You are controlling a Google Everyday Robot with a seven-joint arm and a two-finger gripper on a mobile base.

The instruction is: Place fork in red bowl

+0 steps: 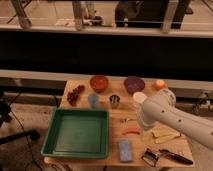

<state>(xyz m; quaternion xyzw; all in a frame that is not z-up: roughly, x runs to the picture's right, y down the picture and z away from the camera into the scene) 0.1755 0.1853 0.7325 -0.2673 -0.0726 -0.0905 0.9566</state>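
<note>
The fork [125,120] is a slim pale utensil lying flat on the wooden table [112,155], right of the green tray. The red bowl [99,82] stands empty at the back of the table, left of the purple bowl [134,85]. My white arm [167,115] reaches in from the right. My gripper [144,125] hangs at the arm's left end, just right of the fork and above the orange sausage-shaped piece [131,131]. It is largely hidden by the arm's body.
A green tray [55,145] fills the front left. Grapes [76,94], a blue cup [93,100], a metal cup [115,101] and an orange item [159,85] stand towards the back. A blue sponge [125,149], a black-handled utensil [169,156] and a yellow piece [166,134] lie at the front right.
</note>
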